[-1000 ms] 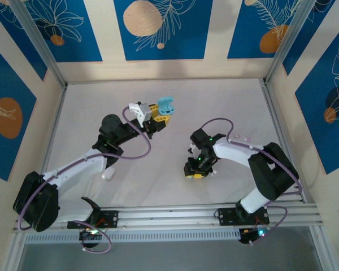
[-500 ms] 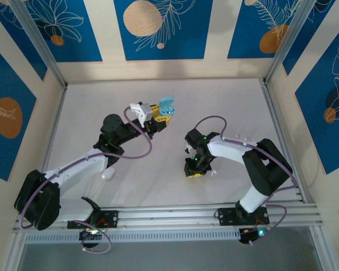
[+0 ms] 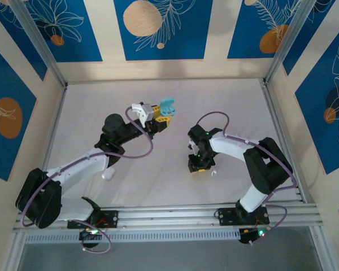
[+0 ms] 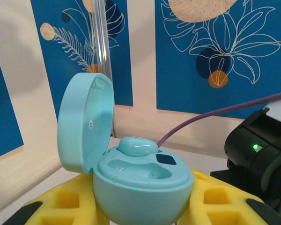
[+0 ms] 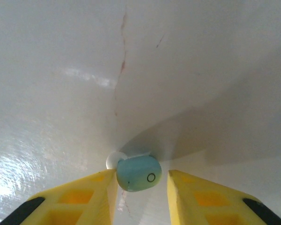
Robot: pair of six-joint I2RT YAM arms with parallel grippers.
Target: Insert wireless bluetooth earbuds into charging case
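**Left jaws:** closed on the charging case (image 4: 140, 192), with its rounded base clamped between the yellow fingers (image 4: 220, 201). The case is light blue and sits with its opening upward. Its lid (image 4: 84, 122) is hinged open and stands upright at one side.

**Inside the case:** one light blue earbud (image 4: 137, 145) is seated in the socket farther from the left wrist camera. The nearer socket (image 4: 131, 169) is an open hollow.

**Right jaws:** low over the worktop (image 3: 243, 113), well apart from the case, on the right arm's side of it and nearer the arm bases. They stand narrow, set around a second earbud (image 5: 138, 172). This one is also light blue and lies on the worktop.

**Contact:** one yellow finger (image 5: 91, 190) touches this earbud, while the opposite finger shows a thin gap to it — so the earbud is bracketed, not clamped.

**Unclear detail:** a small white part (image 5: 114, 161) shows at the earbud's far edge — I cannot tell whether it belongs to the earbud.
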